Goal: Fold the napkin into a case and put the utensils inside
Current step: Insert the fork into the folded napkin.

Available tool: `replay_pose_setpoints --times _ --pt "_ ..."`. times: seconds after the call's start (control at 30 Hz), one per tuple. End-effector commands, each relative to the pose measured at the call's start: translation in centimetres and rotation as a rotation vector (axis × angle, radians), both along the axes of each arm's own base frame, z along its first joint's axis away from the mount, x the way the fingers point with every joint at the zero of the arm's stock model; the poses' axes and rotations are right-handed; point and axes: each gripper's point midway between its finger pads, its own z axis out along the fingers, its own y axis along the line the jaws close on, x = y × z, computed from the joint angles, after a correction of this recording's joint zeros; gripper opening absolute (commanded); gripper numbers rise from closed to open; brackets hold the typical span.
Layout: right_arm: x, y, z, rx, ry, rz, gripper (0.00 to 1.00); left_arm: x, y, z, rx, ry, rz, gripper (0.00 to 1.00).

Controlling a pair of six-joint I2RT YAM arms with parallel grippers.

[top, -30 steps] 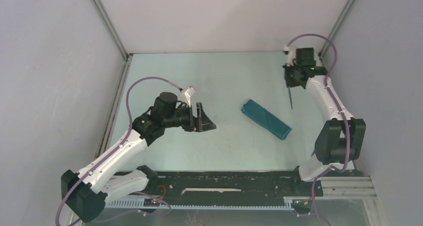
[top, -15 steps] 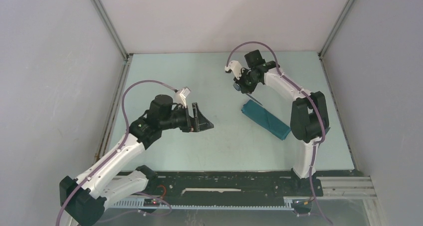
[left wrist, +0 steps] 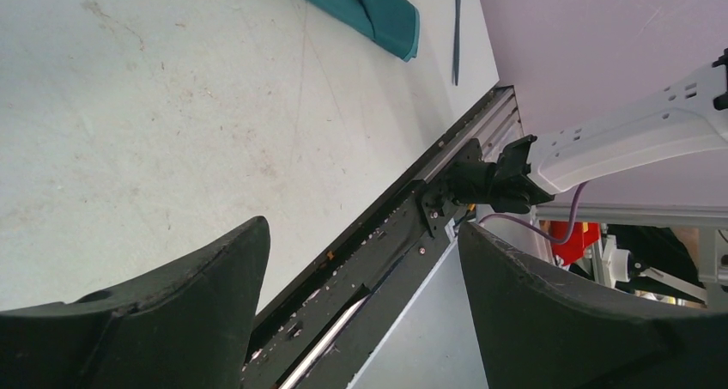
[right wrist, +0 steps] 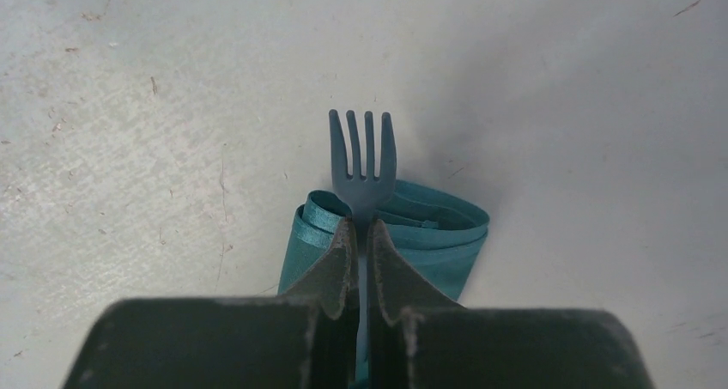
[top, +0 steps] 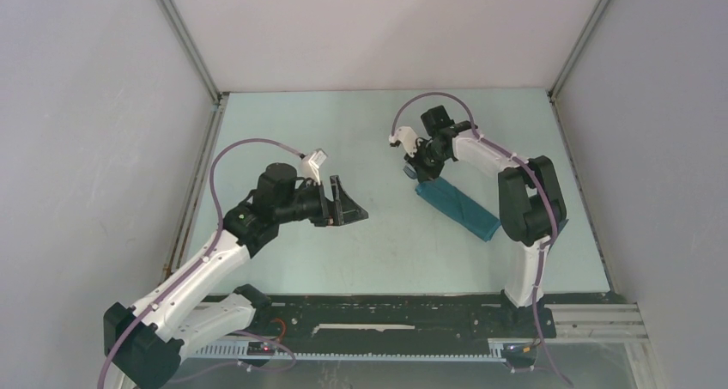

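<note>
**Right gripper** [right wrist: 361,245]: the jaws are closed tight on the handle of a dark grey-blue fork [right wrist: 363,153], one of the utensils. The four tines project forward past the fingertips, over bare table [right wrist: 558,80] just beyond the end of the case.

**Case** [top: 459,204]: this is the teal satin napkin folded into a narrow strip. It lies flat, right of the table's centre, and is set diagonally. One end points toward the middle of the table, the other toward the near right corner. The right gripper stands over the end nearer the middle. The right wrist view shows that end as looped folds directly beneath the fork's neck. Whether the fork touches the cloth cannot be told.

**Second utensil** [left wrist: 457,28]: a thin dark piece lies flat on the table, apart from the case, between it and the right edge. It appears in the left wrist view only, and its kind cannot be made out.

**Left gripper** [top: 348,207]: the jaws are spread wide with nothing between them. It hovers left of the table's centre, well apart from the case, pointing toward the right side. A black rail [left wrist: 403,226] runs along the near edge.
</note>
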Motion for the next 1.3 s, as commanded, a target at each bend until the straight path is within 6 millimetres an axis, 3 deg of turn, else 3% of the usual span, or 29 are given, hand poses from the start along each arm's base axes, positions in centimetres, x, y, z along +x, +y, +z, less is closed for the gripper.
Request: replay_pose_setpoints --times 0.0,0.33,0.5,0.73,0.83,1.27 --pt "0.5 0.1 1.8 0.011 -0.083 -0.012 0.00 0.2 -0.2 0.8 -0.036 -0.019 0.002 0.87" --pt "-0.6 -2.4 1.3 -0.079 -0.077 -0.053 0.00 0.1 -0.2 0.9 -0.045 -0.015 -0.001 0.87" --pt "-1.4 -2.4 2.5 -0.030 -0.087 -0.064 0.00 0.1 -0.4 0.9 -0.050 -0.009 -0.015 0.87" --pt "-2.1 -3.9 2.3 -0.030 -0.074 -0.104 0.00 0.0 -0.6 0.9 -0.059 -0.005 -0.022 0.87" --pt "-2.2 -3.3 2.6 0.005 -0.072 -0.096 0.00 0.1 -0.7 0.5 -0.057 0.004 -0.027 0.87" --pt "-2.8 -6.6 0.6 -0.067 -0.026 -0.166 0.00 -0.1 -1.2 0.2 -0.070 0.023 -0.056 0.87"
